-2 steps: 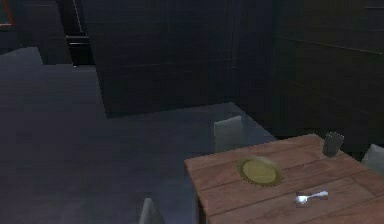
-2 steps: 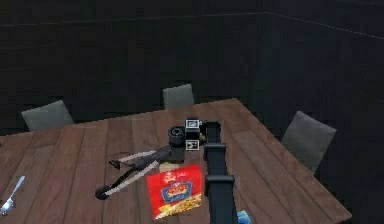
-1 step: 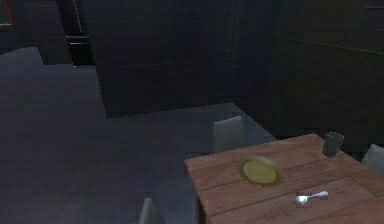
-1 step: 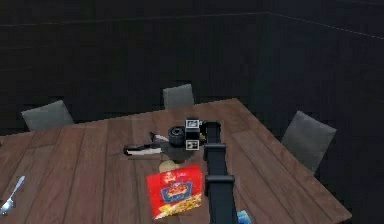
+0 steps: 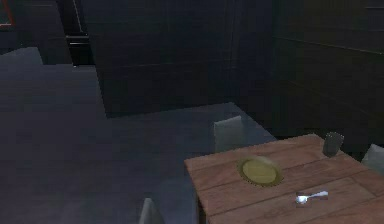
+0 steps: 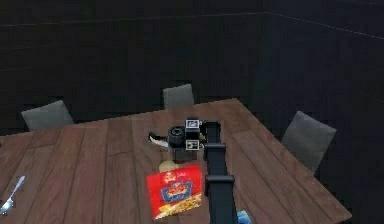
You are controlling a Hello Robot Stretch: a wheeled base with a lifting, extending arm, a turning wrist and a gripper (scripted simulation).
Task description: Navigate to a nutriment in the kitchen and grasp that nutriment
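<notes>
The drive to the kitchen looks finished and the grasp itself is the step in hand. The robot stands alongside a wooden surface (image 6: 90,150), and the arm (image 6: 218,178) rises from the bottom edge of the arm side view, just right of middle, out over the planks. The gripper (image 6: 157,138) sits near the centre of that frame, fingers pointing toward the frame's left. Two candidates for the nutriment lie close by. One is a pale rounded lump (image 6: 167,166) just below the gripper in the frame, too small to name. The other is a red packet (image 6: 175,192) printed with what looks like food, lying flat in the lower middle, just left of the arm. With the lump so near the fingers, I cannot tell whether the gripper holds anything, or whether it is over, beside or touching that lump. In the forward view's lower right, a yellowish plate (image 5: 260,171), a pale utensil (image 5: 312,198) and a dark cup (image 5: 333,143) rest on the wood; none of them reads as food. As I judge it, the next move calls for fine alignment rather than travel: settle the fingers around the chosen item, secure it, then lift it clear. A round lump may roll away, and a flat packet offers little to catch.
</notes>
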